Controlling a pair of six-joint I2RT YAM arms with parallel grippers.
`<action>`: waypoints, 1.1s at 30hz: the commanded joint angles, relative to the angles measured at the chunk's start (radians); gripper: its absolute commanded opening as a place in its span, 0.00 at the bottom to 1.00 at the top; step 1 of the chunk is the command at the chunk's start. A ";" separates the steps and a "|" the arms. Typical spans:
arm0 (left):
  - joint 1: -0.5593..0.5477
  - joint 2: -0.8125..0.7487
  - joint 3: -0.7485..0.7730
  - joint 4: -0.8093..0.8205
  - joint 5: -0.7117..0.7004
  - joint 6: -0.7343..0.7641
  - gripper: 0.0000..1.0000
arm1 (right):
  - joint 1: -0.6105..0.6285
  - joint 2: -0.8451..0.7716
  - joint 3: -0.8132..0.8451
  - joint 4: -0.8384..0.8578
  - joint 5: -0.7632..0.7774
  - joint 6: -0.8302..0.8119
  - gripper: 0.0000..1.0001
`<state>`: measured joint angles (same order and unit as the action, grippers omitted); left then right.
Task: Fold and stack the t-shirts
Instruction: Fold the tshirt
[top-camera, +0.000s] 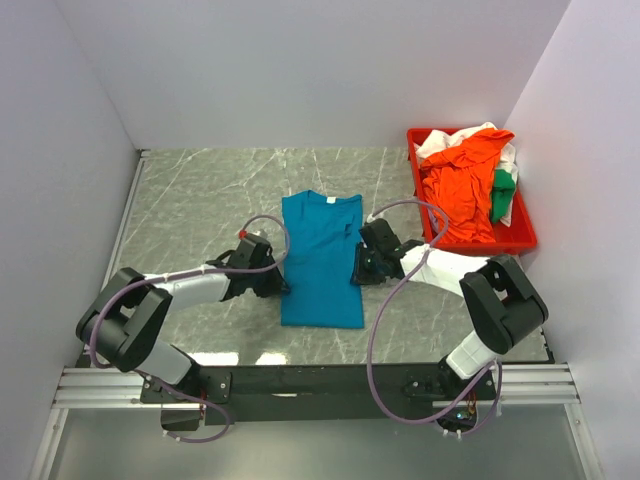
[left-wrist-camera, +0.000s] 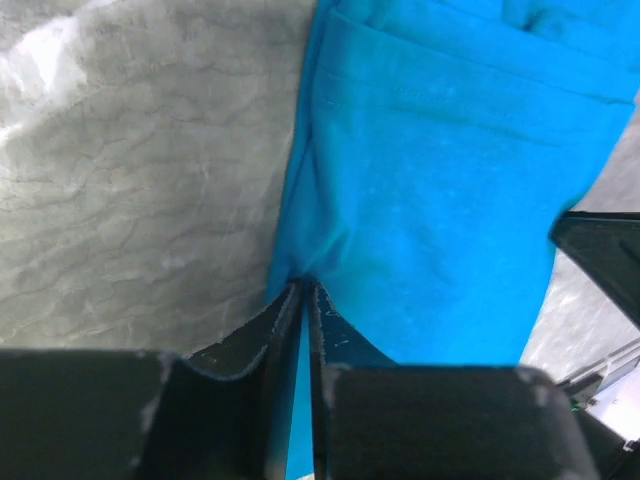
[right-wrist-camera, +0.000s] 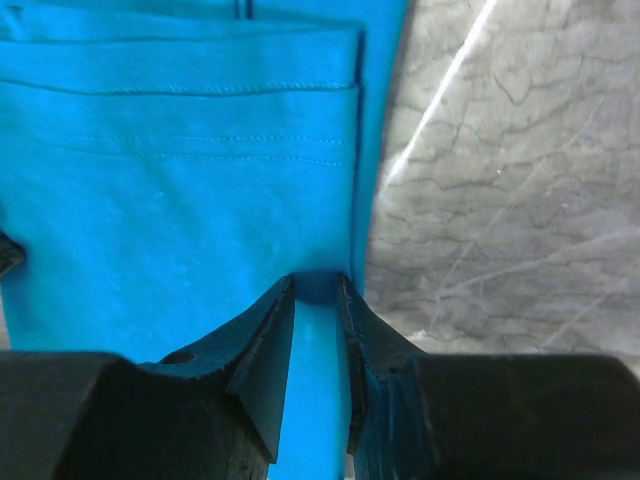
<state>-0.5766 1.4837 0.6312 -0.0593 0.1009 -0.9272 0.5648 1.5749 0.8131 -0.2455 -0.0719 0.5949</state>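
Observation:
The teal-blue t-shirt lies flat in the middle of the table as a long narrow strip, its sleeves folded in and its collar at the far end. My left gripper is at the shirt's left edge, and in the left wrist view it is shut on that edge of the shirt. My right gripper is at the shirt's right edge, and in the right wrist view its jaws are part open at that edge of the shirt. Orange, white and green shirts lie heaped in the tray.
A red plastic tray stands at the far right against the wall. White walls close in the grey marble table on three sides. The black mounting rail runs along the near edge.

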 joint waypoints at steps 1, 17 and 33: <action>-0.006 -0.002 -0.054 0.085 -0.017 -0.050 0.14 | -0.003 0.013 -0.018 0.071 0.006 0.017 0.31; -0.025 -0.267 -0.087 -0.054 -0.003 -0.067 0.20 | -0.003 -0.185 -0.083 -0.008 0.018 0.017 0.32; -0.184 -0.244 -0.172 -0.036 -0.007 -0.117 0.35 | 0.106 -0.474 -0.397 0.097 -0.149 0.207 0.35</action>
<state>-0.7418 1.2201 0.4843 -0.1188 0.1074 -1.0195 0.6540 1.1137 0.4435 -0.2058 -0.2035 0.7540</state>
